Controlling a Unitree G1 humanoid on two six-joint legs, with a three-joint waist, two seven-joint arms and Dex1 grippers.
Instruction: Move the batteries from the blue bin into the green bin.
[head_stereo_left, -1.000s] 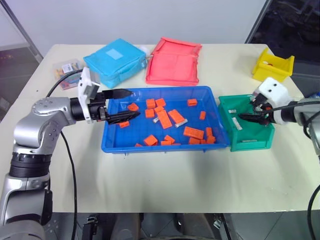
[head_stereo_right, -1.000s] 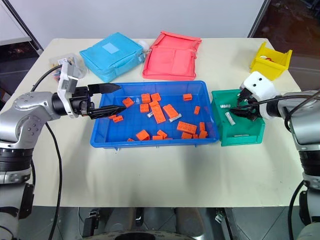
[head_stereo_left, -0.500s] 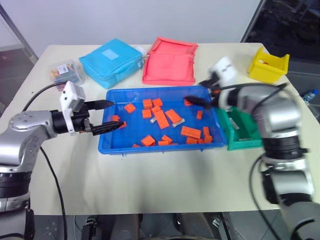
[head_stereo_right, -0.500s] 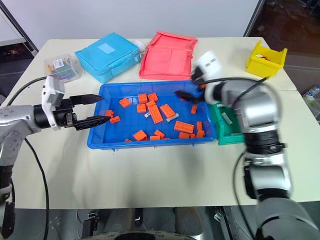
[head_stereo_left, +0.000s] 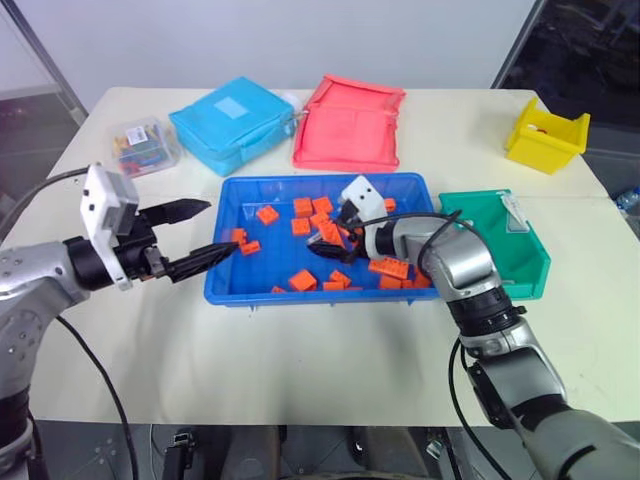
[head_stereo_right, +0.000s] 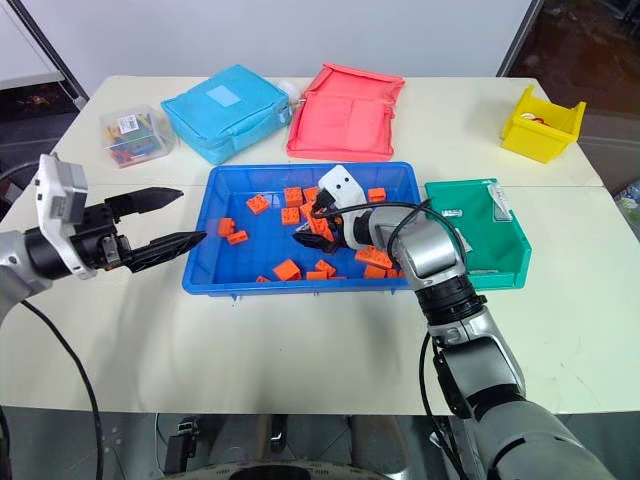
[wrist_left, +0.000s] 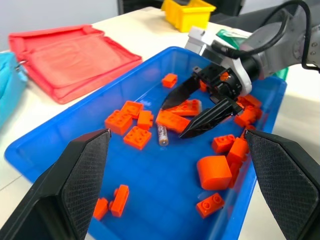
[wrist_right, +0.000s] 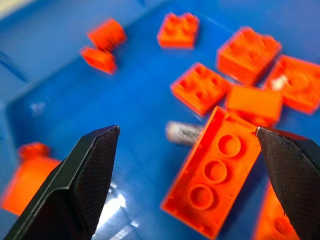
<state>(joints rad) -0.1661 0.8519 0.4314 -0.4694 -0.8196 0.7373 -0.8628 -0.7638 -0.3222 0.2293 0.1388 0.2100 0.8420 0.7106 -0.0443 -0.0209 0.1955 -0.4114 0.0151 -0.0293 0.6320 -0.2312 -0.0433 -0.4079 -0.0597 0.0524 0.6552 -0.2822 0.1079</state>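
Right now the right end effector (wrist_left: 200, 112) hangs low inside the blue bin (head_stereo_left: 228, 285), its two black fingers spread wide with nothing between them. Just beyond its fingertips lies one of the batteries (wrist_left: 162, 134), a slim silvery cylinder resting on the bin floor beside a long orange block (wrist_right: 212, 180) (the block partly covers one end of it in the right wrist view). More orange blocks (head_stereo_left: 302, 280) are scattered across the bin floor, some touching each other in a cluster near the right end effector.

Off the bin's left end, the left end effector (head_stereo_left: 198, 232) is held above the table (head_stereo_left: 330, 350), fingers apart and empty, pointing toward the bin; its lower fingertip sits near the bin's left rim.

To the right of the blue bin, just beside it, stands the green bin (head_stereo_left: 530, 275), with a small pale cylinder (head_stereo_left: 515, 213) lying inside near its back edge. Farther back on the table are a yellow bin (head_stereo_left: 545, 135), a red pouch (head_stereo_left: 350, 122), a light-blue pouch (head_stereo_left: 232, 122) and a small clear box (head_stereo_left: 143, 143) of coloured bits.
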